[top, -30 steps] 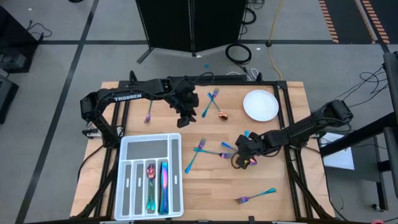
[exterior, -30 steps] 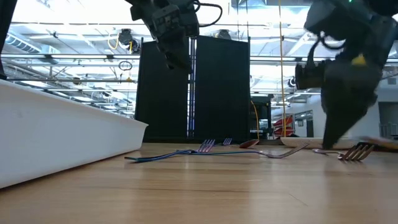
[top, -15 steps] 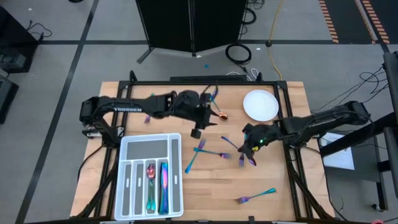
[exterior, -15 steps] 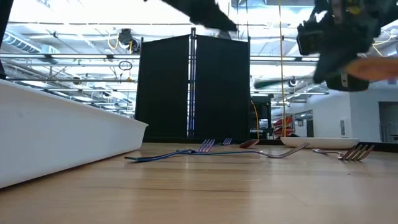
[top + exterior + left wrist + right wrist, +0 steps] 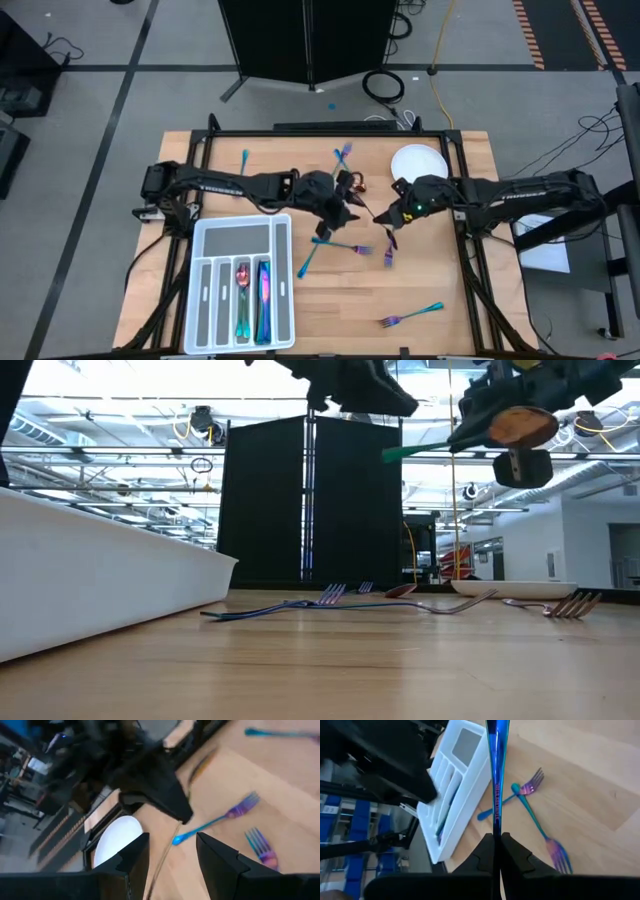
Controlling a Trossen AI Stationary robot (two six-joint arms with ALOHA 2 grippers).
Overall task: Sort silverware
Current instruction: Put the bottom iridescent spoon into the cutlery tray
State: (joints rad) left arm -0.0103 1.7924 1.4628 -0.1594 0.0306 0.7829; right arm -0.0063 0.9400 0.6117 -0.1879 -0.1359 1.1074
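My right gripper hangs above the table's middle, shut on a spoon with a coppery bowl and a teal-blue handle. The handle reaches out toward my left gripper, which is open. In the left wrist view that handle is a thin line running between the two left fingers, touching neither. More silverware lies flat on the wood: crossed forks, a fork near the front, and a fork and a spoon farther back. My right gripper pinches the spoon's handle between its two fingers, close to the bowl end. The fingers lie across the spoon, so the handle sticks out sideways from the fingertips. The spoon is lifted clear of the table and lies about level, its bowl under the gripper.
A white compartmented tray stands at the front left and holds two pieces. A round white plate sits at the back right. A teal piece lies at the back left. Bare wood lies front centre.
My right gripper has risen off the table with the spoon and moved toward the far edge. The spoon is now clear of the wood, its handle pointing at the left arm. My left gripper has swung from the back toward the table's middle, rolling as it went.
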